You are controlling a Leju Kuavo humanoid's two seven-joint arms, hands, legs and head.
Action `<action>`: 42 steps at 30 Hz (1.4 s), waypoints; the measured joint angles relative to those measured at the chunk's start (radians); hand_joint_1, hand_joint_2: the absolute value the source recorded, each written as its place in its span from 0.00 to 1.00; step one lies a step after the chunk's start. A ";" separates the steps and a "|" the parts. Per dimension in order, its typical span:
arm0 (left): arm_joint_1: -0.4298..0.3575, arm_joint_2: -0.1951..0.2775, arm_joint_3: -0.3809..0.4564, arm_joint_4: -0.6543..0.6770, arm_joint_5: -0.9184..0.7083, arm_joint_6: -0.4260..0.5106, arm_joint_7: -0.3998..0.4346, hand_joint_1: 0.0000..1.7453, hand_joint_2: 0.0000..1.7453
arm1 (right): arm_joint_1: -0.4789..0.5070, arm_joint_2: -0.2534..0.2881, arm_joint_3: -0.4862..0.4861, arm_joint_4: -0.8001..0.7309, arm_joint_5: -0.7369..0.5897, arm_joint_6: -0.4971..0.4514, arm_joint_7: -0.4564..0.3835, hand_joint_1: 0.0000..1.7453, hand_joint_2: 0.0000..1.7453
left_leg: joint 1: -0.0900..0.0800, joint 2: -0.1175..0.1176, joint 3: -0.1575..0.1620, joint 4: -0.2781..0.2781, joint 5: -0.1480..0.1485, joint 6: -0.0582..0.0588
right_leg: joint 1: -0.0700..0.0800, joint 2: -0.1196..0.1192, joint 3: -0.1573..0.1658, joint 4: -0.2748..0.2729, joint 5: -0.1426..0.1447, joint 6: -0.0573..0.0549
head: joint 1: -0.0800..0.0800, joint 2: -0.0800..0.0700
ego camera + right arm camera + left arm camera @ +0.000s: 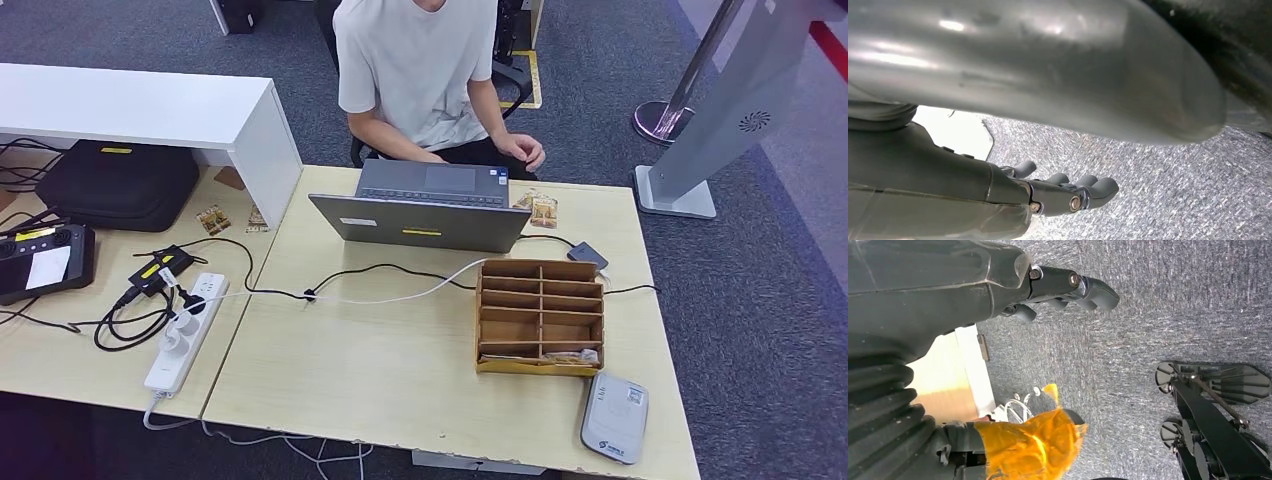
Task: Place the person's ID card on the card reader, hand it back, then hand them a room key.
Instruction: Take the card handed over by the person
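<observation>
The person [420,70] is cut off at the neck by the head view's top edge. The wooden organizer [540,316] holds something flat in its nearest compartment, too small to identify. Orange tape [1030,442] hides the left hand's [998,295] thumb; beside it, the counter [940,380] edge is blurred.

An office: grey carpet [620,60], light wooden desks [400,350], open laptop [425,205], power strip [185,330], tangled cables.

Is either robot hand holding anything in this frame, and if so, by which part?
Nothing is held. The left hand and the right hand both hang over the carpet with nothing in their fingers.
</observation>
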 joint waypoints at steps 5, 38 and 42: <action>0.000 0.000 0.000 0.000 0.000 0.006 0.001 0.00 1.00 | 0.001 0.000 0.000 0.001 -0.006 -0.066 -0.007 0.00 0.25 | 0.000 0.000 0.000 0.000 0.000 0.000 | 0.000 0.000 0.000 0.000 0.000 0.000 | 0.000 0.000; 0.002 0.034 -0.018 0.011 -0.028 -0.008 0.012 0.00 1.00 | 0.025 -0.252 -0.132 0.052 -0.152 -0.356 -0.104 0.00 1.00 | 0.000 0.000 0.000 0.001 0.000 0.000 | 0.000 0.000 0.000 0.000 0.000 0.000 | 0.000 0.000; 0.002 0.034 -0.021 0.011 -0.028 -0.007 0.012 0.00 1.00 | 0.027 -0.265 -0.143 0.056 -0.154 -0.366 -0.110 0.00 1.00 | 0.001 0.000 -0.001 0.001 0.000 0.000 | 0.000 0.000 0.000 0.000 0.000 0.000 | 0.000 0.000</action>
